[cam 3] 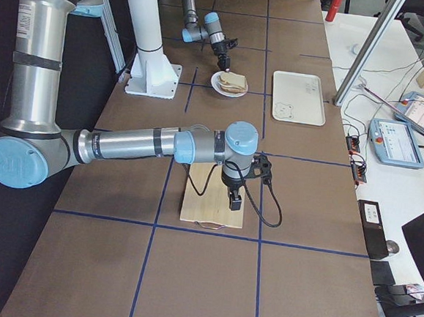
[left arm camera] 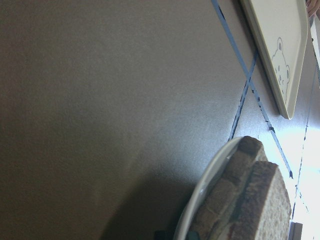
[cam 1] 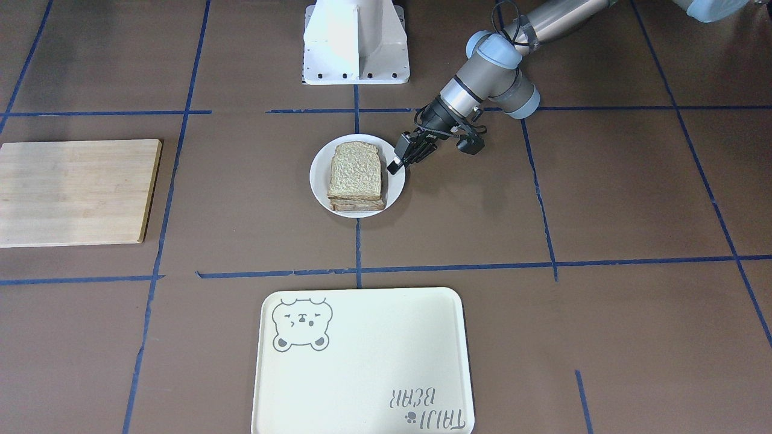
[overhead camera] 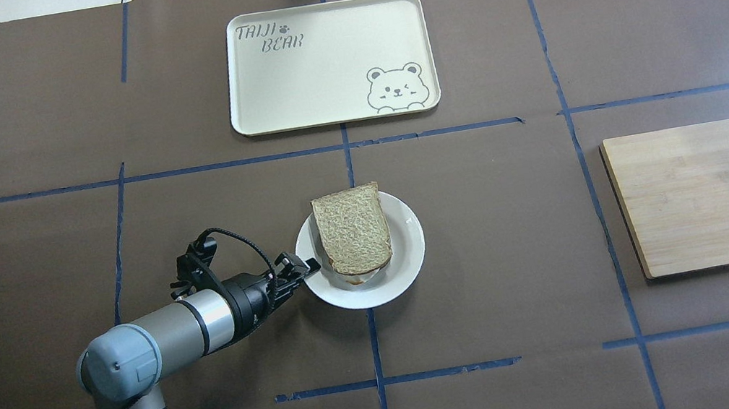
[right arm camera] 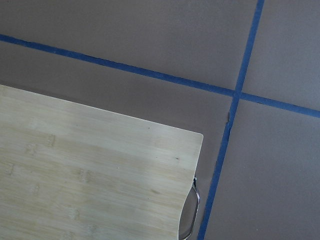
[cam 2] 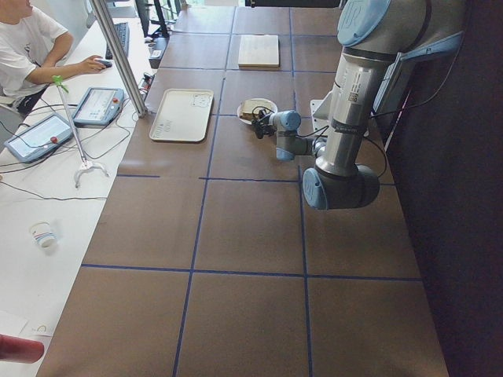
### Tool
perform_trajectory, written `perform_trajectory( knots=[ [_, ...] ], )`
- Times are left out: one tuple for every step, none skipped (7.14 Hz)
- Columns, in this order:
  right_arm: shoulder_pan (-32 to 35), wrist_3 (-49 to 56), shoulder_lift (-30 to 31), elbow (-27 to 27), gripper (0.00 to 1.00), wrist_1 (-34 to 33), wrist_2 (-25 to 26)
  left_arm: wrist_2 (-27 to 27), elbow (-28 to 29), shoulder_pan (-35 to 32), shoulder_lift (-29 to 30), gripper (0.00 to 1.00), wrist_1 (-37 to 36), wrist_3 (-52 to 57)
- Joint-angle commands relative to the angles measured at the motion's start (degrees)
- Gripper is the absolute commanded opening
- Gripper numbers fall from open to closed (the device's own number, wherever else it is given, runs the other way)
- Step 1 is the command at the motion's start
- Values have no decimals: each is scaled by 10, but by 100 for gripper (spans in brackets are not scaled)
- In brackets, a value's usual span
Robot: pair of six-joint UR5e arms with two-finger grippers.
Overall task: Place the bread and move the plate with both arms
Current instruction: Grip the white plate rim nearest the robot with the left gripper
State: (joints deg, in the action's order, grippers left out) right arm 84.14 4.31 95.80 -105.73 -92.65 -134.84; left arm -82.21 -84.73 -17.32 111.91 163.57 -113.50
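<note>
The bread (overhead camera: 352, 230) tops a stack on the plate (overhead camera: 409, 245), mid-table, its far edge just overhanging the rim toward the tray (overhead camera: 328, 64). A stretch of brown table (overhead camera: 483, 215) separates plate and tray. The left gripper (overhead camera: 307, 270) meets the plate's left rim; I cannot tell whether its fingers pinch it. The right gripper (cam 3: 233, 201) hangs over the board (cam 3: 208, 211), well apart, finger spread unclear.
</note>
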Motion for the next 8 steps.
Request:
perform_trajectory(
  knots=[
    [0, 0, 0, 0, 100, 0, -1, 0, -2, 0, 0, 3, 2, 0],
    [0, 0, 1, 0, 100, 0, -2, 0, -2, 0, 0, 0, 23, -1],
    [0, 0, 1, 0, 100, 0, -1, 10, -6, -2, -3, 0, 45, 2],
    [0, 0, 2, 0, 100, 1, -2, 47, -6, -2, -4, 0, 53, 6],
    [0, 0, 3, 0, 100, 1, -1, 52, -7, -7, 1, 0, 57, 46],
    [0, 0, 3, 0, 100, 1, -1, 64, -6, -17, 8, 0, 79, 106],
    [0, 0, 4, 0, 100, 1, 0, 79, -4, -37, 13, 0, 101, 130],
    [0, 0, 4, 0, 100, 1, -1, 73, 4, -72, 45, 0, 101, 132]
  ],
)
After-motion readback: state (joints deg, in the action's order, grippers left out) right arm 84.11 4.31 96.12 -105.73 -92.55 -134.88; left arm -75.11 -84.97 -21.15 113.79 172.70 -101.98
